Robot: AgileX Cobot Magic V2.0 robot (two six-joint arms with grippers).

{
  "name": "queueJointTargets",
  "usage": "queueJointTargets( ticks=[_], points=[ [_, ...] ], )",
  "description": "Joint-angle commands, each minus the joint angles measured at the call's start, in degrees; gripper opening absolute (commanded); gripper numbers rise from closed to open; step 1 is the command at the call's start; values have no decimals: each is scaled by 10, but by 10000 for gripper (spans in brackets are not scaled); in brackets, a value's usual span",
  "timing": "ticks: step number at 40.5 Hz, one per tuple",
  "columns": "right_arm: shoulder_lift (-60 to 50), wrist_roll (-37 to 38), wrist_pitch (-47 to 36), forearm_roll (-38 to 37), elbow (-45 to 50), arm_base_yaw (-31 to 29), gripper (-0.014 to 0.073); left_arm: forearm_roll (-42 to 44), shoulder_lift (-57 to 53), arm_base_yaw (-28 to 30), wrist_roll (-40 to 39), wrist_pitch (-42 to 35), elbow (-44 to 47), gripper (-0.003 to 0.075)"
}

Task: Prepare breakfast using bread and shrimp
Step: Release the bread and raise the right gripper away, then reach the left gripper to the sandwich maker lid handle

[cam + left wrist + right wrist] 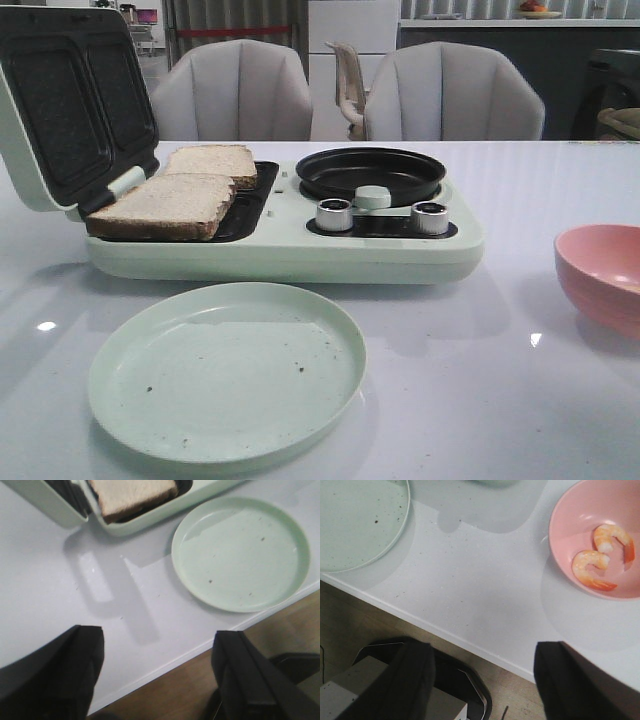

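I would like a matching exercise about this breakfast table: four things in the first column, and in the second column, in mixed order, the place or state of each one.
Column one:
1. bread
2. shrimp
3. green plate
4. black pan

Column two:
A. inside the pink bowl
B. on the open sandwich maker
C. holding only crumbs, in front of the appliance
D. round, behind two silver knobs

Pairs: 1-B, 2-A, 3-C, 4-D

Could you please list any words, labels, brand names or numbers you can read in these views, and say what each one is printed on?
None can be read.
The breakfast maker shows no brand or print on its front.
Its two silver knobs may carry markings, but they are too small to tell.
The green plate, pink bowl and bread are plain.
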Motion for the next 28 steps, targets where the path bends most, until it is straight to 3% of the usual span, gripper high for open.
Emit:
queueJointTargets(
  ticks=[1,6,11,14,22,28],
  points=[
    [-5,1,-23,-2,-14,-4,536,47,52,9,-1,12,-41,510],
    [-5,1,-23,-2,-14,-4,536,48,106,70,-1,11,-58,510],
    [-5,1,-23,-2,-14,-4,536,43,144,169,1,-16,-68,510],
    [-5,1,-23,-2,-14,-4,536,8,161,243,43,-38,-74,510],
    [-5,1,-23,-2,-14,-4,536,-225,202,422,208,-95,-102,505],
    [-5,1,-23,-2,-14,-4,536,-360,245,500,300,-111,-135,406]
  ],
)
